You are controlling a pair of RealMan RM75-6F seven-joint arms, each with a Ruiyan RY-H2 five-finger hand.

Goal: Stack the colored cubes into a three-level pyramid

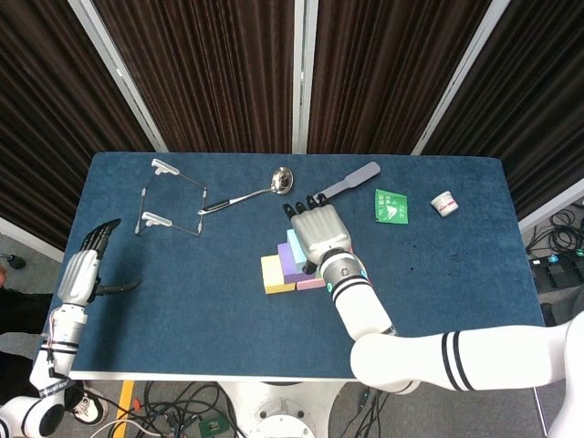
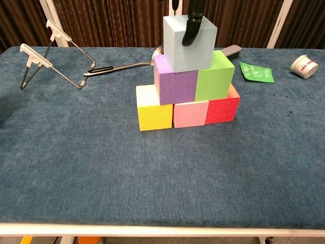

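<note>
Atop purple cube [image 2: 175, 86] — blue cube [image 2: 190, 44]

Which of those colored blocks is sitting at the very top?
The light blue cube: it alone forms the top level, resting on the purple and green cubes.

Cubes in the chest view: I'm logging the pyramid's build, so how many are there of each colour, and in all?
Light blue cube: 1
Purple cube: 1
Green cube: 1
Yellow cube: 1
Pink cube: 1
Red cube: 1
Total: 6 cubes
</note>
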